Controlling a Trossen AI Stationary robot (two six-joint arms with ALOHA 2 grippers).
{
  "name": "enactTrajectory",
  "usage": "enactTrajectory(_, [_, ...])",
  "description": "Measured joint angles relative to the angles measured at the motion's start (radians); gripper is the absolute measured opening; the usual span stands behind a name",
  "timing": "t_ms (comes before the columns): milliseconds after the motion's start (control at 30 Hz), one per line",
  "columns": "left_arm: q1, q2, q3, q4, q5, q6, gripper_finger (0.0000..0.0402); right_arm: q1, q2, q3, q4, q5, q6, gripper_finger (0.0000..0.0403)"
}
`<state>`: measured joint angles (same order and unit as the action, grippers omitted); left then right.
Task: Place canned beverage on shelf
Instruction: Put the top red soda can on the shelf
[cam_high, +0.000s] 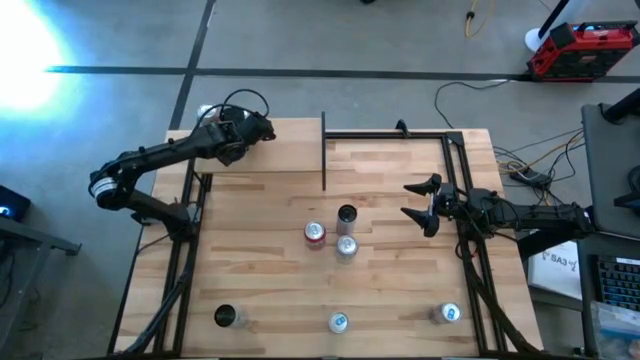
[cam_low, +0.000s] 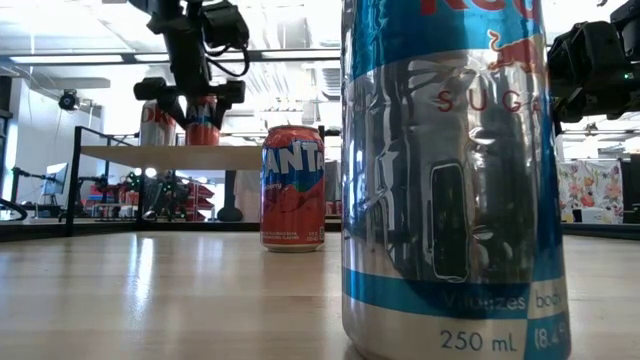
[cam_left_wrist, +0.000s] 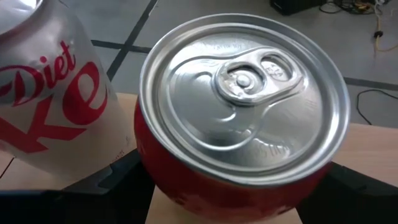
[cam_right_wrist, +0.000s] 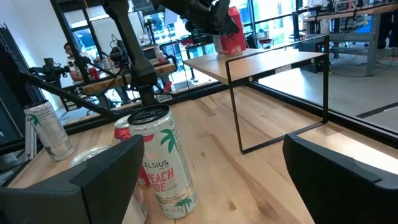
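My left gripper is at the table's far left, over the shelf, and is shut on a red can. The can stands upright with its silver top and pull tab showing. Its base is at the pale shelf board; I cannot tell whether it rests there or hangs just above. A Diet Coke can stands on the shelf right beside it. My right gripper waits open at the table's right side, pointing level toward the left. My left gripper pinches the red can's round side wall between its two fingers, a little below the top rim. The fingers come slanting down from the table's left side. The can sits upright in the hold, close beside the Diet Coke can.
A Celsius can, a red-topped can and a silver can cluster at mid table. Three more cans stand along the near edge. A Red Bull can and a Fanta can fill the low view.
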<state>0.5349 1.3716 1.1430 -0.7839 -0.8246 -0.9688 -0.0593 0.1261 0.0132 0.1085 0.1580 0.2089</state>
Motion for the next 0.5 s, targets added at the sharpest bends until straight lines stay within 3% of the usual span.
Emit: enactTrajectory(500, [0.048, 0.000, -0.004, 0.045, 0.006, 0.044, 0.0288, 0.000, 0.000, 0.000, 0.000, 0.000, 0.000, 0.0368])
